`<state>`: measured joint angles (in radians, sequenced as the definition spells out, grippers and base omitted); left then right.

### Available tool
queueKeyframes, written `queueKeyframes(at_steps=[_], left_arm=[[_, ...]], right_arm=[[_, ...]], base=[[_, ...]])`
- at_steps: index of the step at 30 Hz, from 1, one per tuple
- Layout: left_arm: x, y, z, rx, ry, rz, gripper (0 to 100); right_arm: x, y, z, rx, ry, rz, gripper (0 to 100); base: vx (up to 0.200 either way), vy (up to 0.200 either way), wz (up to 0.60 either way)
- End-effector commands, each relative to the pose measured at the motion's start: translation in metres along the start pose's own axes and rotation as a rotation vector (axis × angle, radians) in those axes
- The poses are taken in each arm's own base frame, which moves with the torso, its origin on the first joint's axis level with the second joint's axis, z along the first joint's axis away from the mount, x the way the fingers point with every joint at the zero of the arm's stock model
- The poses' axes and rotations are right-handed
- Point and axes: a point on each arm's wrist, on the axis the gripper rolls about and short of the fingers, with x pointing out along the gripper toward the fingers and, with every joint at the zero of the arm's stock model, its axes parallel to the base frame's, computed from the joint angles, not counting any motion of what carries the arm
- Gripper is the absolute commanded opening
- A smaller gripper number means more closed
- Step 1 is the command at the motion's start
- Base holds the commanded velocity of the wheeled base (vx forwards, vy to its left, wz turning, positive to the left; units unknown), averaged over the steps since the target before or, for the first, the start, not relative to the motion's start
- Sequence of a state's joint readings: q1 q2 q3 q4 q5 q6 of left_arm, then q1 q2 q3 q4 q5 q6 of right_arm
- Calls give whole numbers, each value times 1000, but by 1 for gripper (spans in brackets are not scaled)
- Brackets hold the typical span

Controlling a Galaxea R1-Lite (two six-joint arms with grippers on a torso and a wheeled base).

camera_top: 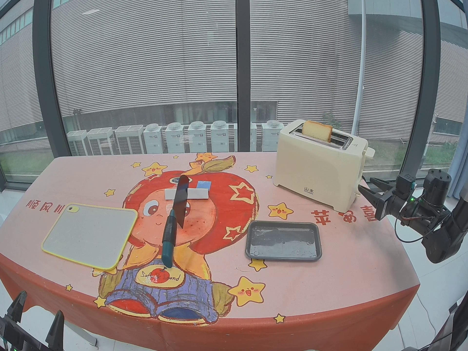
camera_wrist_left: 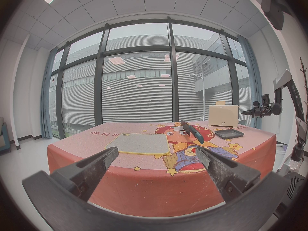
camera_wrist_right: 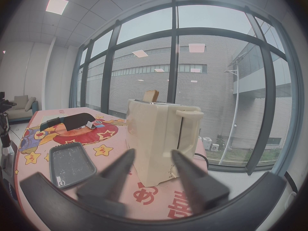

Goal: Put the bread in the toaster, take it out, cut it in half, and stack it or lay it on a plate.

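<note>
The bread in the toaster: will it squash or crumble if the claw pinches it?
The bread looks thick with a browned crust, so probably light and fairly stiff, yet soft enough to dent. It stands upright in the toaster slot, likely lifting out without tipping.

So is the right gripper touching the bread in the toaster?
Apart. The head view shows the bread standing in a slot of the toaster, with the open right gripper lower down, beside the toaster's right end.

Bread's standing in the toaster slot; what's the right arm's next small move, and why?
Probably ease the open right gripper toward the raised lever on the toaster: the bread stands high in the slot, and that gripper faces the lever end, not touching.
</note>
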<state>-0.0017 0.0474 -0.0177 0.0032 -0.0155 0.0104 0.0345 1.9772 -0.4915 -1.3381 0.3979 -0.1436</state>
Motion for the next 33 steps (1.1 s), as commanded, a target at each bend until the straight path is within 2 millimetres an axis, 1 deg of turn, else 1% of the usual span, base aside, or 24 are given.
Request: queueKeyframes(at_steps=[1,6,9,11,16,17,22,24,28,33], left_arm=[[1,0,-5,0,19,0,100],[1,0,-5,0,19,0,100],[1,0,-5,0,19,0,100],[1,0,-5,0,19,0,100],[1,0,-5,0,19,0,100],[1,0,-5,0,19,0,100],[1,0,-5,0,19,0,100],[1,0,-5,0,19,0,100],[1,0,-5,0,21,0,100],[1,0,-5,0,19,0,100]], right_arm=[[-4,5,9,-8,-25,10,100],[-16,10,14,-10,-33,11,100],[-26,16,12,1,-14,23,100],[-30,18,14,1,-20,28,100],[-31,18,23,10,-46,33,100],[-32,19,32,14,-81,60,100],[-27,11,46,11,-91,85,100],[-26,8,62,7,-98,87,100],[-22,3,86,14,-80,89,100],[-17,-2,103,18,-72,132,100]], base=[[0,0,0],[0,0,0],[0,0,0],[0,0,0],[0,0,0],[0,0,0],[0,0,0],[0,0,0],[0,0,0],[0,0,0]])
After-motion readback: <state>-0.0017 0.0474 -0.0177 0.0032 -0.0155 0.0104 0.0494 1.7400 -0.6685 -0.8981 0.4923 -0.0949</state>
